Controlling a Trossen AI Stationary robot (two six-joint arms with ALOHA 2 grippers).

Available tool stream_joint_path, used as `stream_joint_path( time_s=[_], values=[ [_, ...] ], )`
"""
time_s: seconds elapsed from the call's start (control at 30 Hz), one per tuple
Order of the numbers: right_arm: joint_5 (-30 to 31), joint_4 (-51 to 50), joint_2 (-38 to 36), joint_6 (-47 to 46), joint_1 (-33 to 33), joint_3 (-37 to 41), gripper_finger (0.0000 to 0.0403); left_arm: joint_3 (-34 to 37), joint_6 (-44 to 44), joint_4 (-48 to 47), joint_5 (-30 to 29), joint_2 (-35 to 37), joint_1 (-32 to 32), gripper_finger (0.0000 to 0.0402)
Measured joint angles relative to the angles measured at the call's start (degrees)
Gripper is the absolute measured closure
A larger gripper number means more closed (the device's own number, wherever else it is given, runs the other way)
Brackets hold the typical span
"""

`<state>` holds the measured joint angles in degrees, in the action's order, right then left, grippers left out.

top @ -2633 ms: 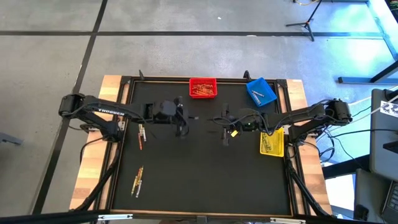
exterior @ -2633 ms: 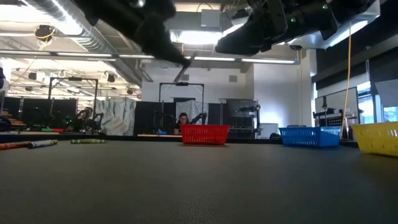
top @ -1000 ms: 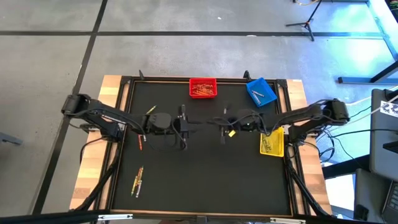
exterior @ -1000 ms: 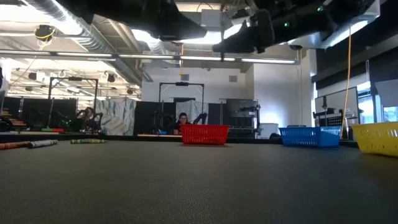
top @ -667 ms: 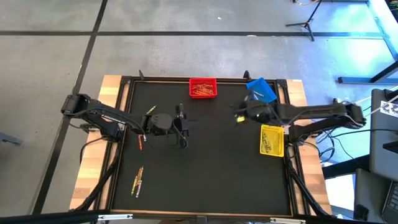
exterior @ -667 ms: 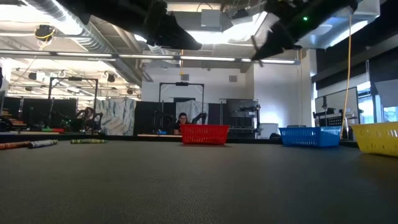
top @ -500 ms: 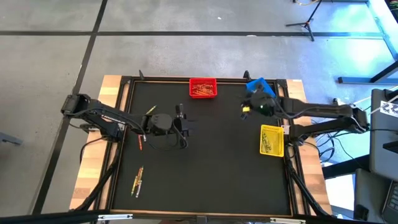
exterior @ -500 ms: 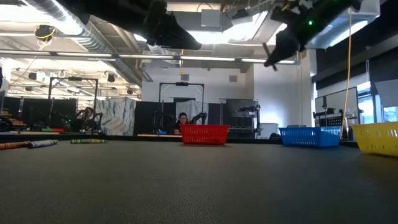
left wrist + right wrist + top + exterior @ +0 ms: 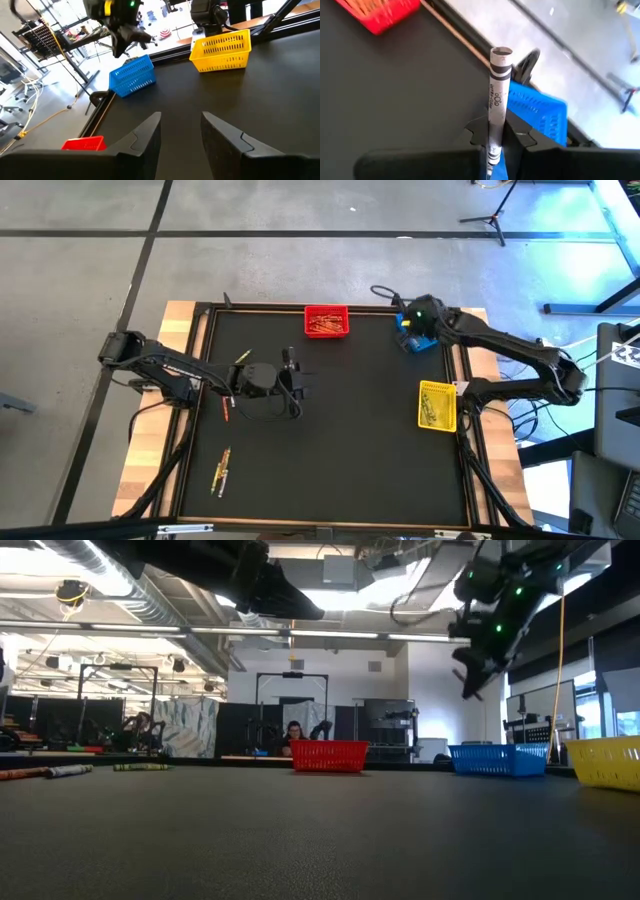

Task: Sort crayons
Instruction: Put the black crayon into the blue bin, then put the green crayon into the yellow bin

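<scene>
crayon (image 9: 496, 95), pale with dark bands, stands clamped between the right gripper's (image 9: 495, 131) fingers, its blunt end poking out past the fingertips. in the high view this gripper (image 9: 412, 320) hangs at the upper right of the black table (image 9: 330, 470), over the blue bin (image 9: 420, 338). red bin (image 9: 326, 321) with crayons inside sits at the top centre, yellow bin (image 9: 436, 405) at the right edge. left gripper (image 9: 291, 375) hovers left of centre, fingers apart and holding nothing. loose crayons lie on the left side: one (image 9: 241, 357) just above the left arm, a few (image 9: 227, 402) beside it, and a small cluster (image 9: 221, 470) at the lower left.
</scene>
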<state>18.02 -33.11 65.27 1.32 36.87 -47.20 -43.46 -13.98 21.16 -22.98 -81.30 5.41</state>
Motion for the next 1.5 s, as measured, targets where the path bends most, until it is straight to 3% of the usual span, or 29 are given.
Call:
stream_joint_path(
  time_s=[0.6, 1.0, 1.33, 1.5],
  values=[
    [-3.8, -0.9, 19.3, -1.0, 13.2, 0.0, 0.0371, 0.0, -0.1, -0.1, 0.0, 0.0, 0.0, 0.0272],
    [-2.2, -1.3, 21.9, -1.0, 14.2, 0.0, 0.0367, 0.0, 0.0, -0.1, 0.1, 0.0, 0.0, 0.0272],
    [-1.1, -5.3, 21.9, 0.2, 14.2, -1.0, 0.0269, 0.0, 0.3, -0.1, 0.1, 0.0, 0.0, 0.0272],
    [-2.5, -9.3, 17.9, -2.6, 12.3, -3.8, 0.0252, 0.0, 0.4, -0.2, 0.1, 0.0, 0.0, 0.0272]
  ],
)
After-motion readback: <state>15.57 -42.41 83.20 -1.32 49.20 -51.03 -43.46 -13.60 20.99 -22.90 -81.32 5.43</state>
